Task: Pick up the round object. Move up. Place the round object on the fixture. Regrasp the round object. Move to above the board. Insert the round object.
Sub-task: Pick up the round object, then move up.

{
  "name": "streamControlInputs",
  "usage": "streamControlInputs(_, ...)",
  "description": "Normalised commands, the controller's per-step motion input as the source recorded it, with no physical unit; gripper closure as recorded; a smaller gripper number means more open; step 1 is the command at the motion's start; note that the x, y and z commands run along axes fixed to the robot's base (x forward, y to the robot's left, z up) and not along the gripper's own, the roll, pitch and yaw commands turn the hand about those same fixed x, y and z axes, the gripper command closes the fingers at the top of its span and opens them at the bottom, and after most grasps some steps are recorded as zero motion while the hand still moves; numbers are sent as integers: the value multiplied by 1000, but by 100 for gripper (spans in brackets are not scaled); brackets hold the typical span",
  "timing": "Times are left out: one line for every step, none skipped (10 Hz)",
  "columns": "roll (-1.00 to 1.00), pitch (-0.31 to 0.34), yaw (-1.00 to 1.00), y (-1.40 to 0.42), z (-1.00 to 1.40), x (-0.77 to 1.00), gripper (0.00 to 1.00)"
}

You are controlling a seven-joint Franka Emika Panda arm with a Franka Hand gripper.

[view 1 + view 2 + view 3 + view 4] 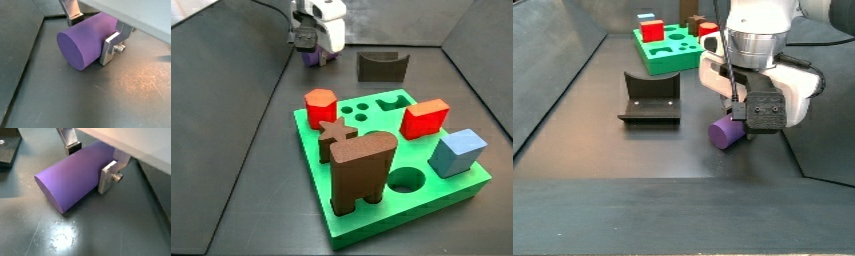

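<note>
1. The gripper (93,34) is low over the dark floor, its silver fingers (109,49) pressed against opposite sides of the round object (83,42); it is closed on the purple cylinder, which lies on its side, its flat round end facing out in both wrist views (70,180).
2. In a side view the round object (727,132) shows under the gripper (742,122), on or just above the floor (contact cannot be told).
3. Bare dark floor (100,233) spreads out beyond the cylinder's free end, scuffed and shiny in places.
4. A raised edge (27,70) where the floor meets the sloping wall runs beside the cylinder, near but apart from it; a pale wall lies close behind the gripper.
5. The fixture (651,98) stands apart from the gripper with open floor between them; in a side view (381,66) it is just beside the gripper (313,52).
6. The board (392,175) is well apart from the gripper. It carries a red hexagonal peg (321,104), a red block (425,118), a blue block (458,152) and a tall brown arch-topped block (362,172), with open holes among them.
</note>
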Motion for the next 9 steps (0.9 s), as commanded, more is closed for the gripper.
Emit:
streamControlInputs(0,0,0,0,0,0,100)
streamControlInputs(0,0,0,0,0,0,100)
streamControlInputs(0,0,0,0,0,0,100)
streamControlInputs(0,0,0,0,833,0,100)
streamControlInputs(-12,39,-44,-56,769,-65,100)
streamControlInputs(1,58,-51,-42,674,-72,100)
streamControlInputs(31,69,-45,-10,514,-39,100)
streamControlInputs(50,76,-40,-7,379,-29,100)
streamControlInputs(70,75,-38,0,243,-25,100)
